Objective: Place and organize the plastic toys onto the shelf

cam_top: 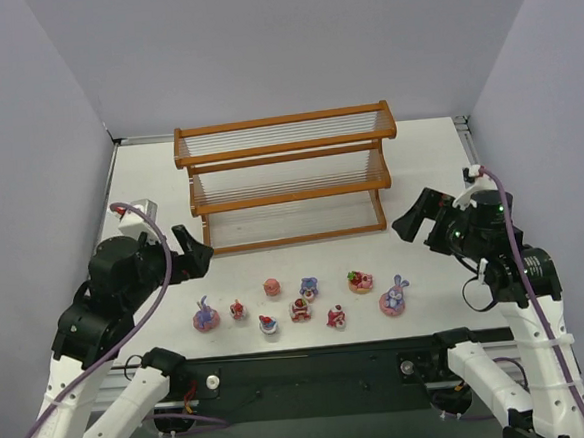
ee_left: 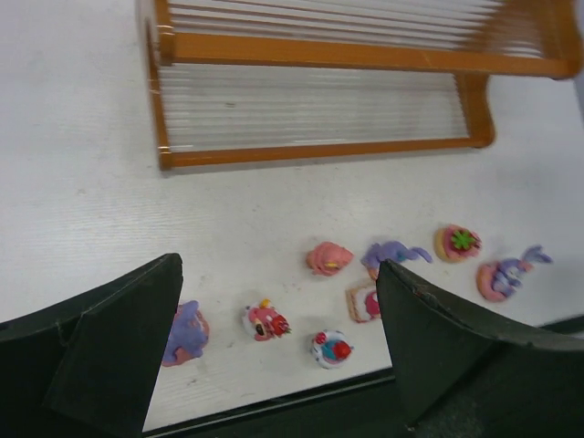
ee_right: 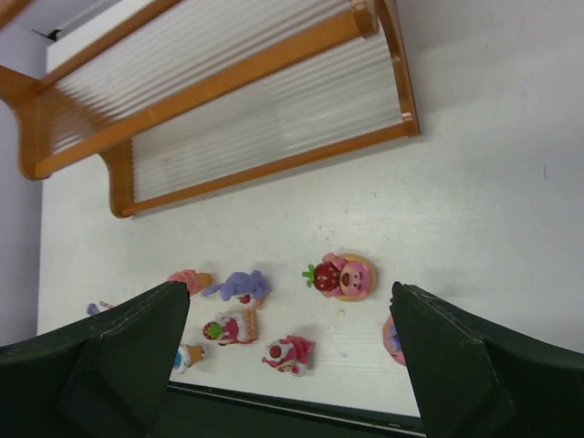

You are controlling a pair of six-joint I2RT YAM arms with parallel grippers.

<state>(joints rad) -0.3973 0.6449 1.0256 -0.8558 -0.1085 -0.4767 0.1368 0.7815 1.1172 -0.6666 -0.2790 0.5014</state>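
Note:
Nine tiny plastic toys lie in a loose row on the white table in front of the shelf [cam_top: 287,147]. They run from a purple bunny [cam_top: 206,315] at the left to another purple bunny [cam_top: 394,296] at the right. Between them are a pink cupcake [cam_top: 272,287], a little cake [cam_top: 299,310] and a strawberry piece [cam_top: 361,281]. The shelf's three tiers are bare. My left gripper [cam_top: 197,258] hangs open and empty above the row's left end [ee_left: 278,265]. My right gripper [cam_top: 412,221] hangs open and empty to the right of the shelf [ee_right: 287,289].
Grey walls close in the table on the left, back and right. A black rail [cam_top: 312,363] runs along the near table edge, just below the toys. The shelf [ee_left: 319,151] stands a short way behind the toy row, and its right end shows in the right wrist view [ee_right: 274,164].

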